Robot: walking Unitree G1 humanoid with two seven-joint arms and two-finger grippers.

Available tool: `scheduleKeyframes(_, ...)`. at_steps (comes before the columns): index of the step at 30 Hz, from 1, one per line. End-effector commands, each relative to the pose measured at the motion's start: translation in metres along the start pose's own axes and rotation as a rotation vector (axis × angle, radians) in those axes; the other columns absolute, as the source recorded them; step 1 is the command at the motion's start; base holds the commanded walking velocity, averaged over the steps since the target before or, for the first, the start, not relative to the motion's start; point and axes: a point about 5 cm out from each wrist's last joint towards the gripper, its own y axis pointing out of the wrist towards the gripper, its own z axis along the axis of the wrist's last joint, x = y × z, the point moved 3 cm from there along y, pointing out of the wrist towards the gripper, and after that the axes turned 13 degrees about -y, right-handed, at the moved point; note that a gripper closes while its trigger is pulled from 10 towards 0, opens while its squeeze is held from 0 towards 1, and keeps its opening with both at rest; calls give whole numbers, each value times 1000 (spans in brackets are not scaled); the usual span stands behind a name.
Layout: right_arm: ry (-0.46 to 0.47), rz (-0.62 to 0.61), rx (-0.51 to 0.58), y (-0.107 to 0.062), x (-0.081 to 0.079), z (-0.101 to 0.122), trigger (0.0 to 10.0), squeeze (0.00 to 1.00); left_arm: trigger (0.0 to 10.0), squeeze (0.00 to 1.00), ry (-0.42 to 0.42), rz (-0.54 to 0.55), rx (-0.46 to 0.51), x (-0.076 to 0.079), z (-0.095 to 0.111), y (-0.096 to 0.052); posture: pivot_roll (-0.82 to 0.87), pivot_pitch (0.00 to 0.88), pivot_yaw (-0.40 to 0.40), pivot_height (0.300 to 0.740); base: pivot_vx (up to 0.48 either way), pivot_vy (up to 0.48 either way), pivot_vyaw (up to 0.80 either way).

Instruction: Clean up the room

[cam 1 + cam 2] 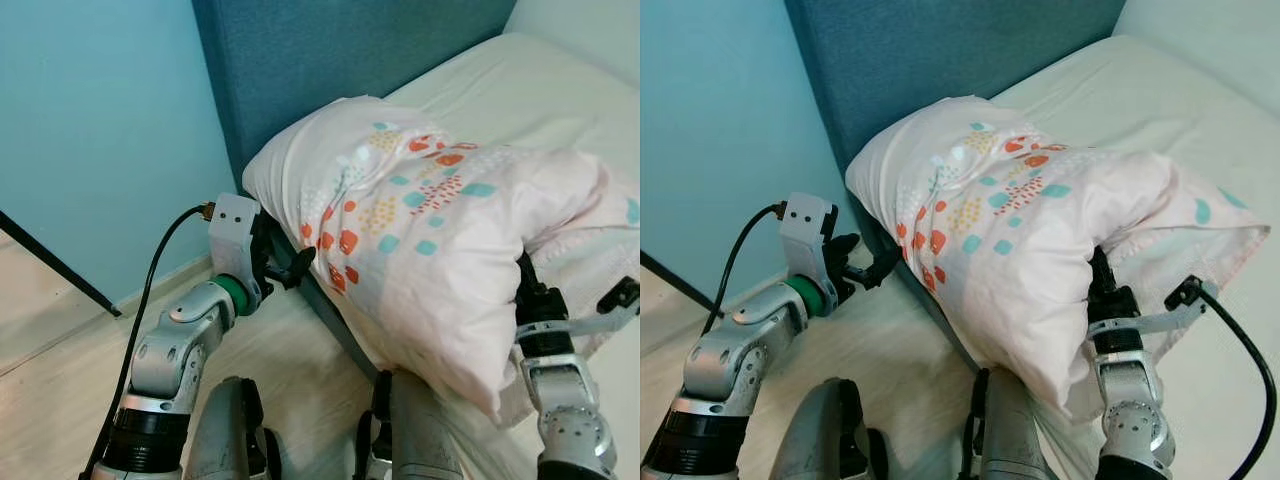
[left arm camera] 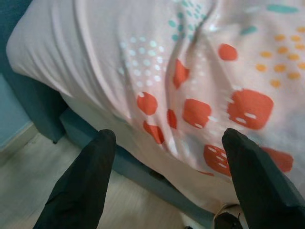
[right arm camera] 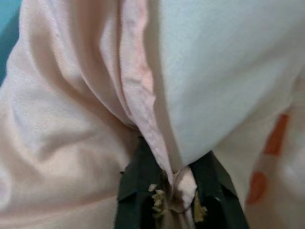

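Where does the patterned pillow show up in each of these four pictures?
Left eye view: pillow centre, on the bed edge.
Right eye view: pillow centre, slightly further left.
Left wrist view: pillow beyond the open left gripper.
Right wrist view: pillow fabric pinched in the right gripper.
Shared landmark: the orange blotches.

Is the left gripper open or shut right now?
Open. The left gripper has its fingers spread wide apart, nothing between them, just short of the pillow.
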Motion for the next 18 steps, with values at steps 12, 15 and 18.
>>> scheduleKeyframes(12, -138, 335, 411, 88, -82, 145, 0, 0, 10000, 0, -19, 9, -15, -1, -8, 1, 69, 211, 46, 605, 0, 0, 0)
scheduleKeyframes(15, -177, 379, 489, 100, -96, 177, 0, 0, 10000, 0, -23, 8, -10, 0, -8, 1, 71, 207, 40, 605, 0, 0, 0)
scheduleKeyframes(18, -250, 441, 562, 118, -121, 217, 0, 0, 10000, 0, -25, 8, -5, 0, -7, 1, 73, 205, 38, 605, 0, 0, 0)
